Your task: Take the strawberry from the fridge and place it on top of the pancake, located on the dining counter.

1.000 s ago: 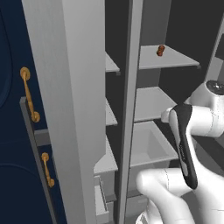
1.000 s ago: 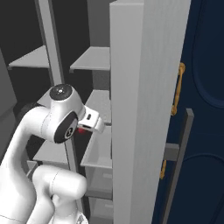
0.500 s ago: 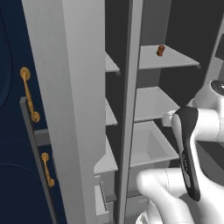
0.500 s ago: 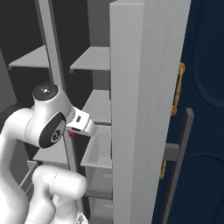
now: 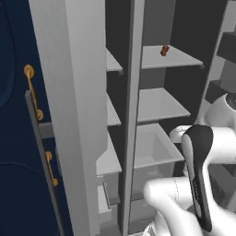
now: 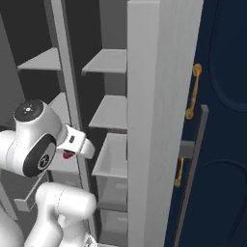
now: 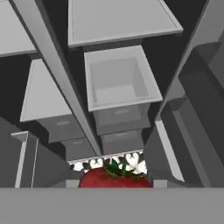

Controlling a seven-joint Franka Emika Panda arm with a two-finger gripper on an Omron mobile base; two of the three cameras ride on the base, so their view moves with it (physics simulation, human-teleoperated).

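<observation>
Fridge (image 5: 83, 92) open, grey shelves and an open drawer (image 7: 120, 76) inside. From the hand: strawberry (image 7: 114, 178) close at the bottom edge, green leaves up, drawer beyond it. From the right base: a speck of red under the white hand, gripper (image 6: 69, 154) mostly hidden, so grip cannot be told for certain. From the left base: brownish-orange item (image 5: 163, 50) on the far upper shelf; navy cabinet (image 5: 14, 138) with gold handles at left.

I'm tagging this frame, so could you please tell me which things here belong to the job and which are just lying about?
Job:
strawberry, at the tool
fridge, doors open

Lying about:
brown item on the top shelf
navy cabinet
</observation>
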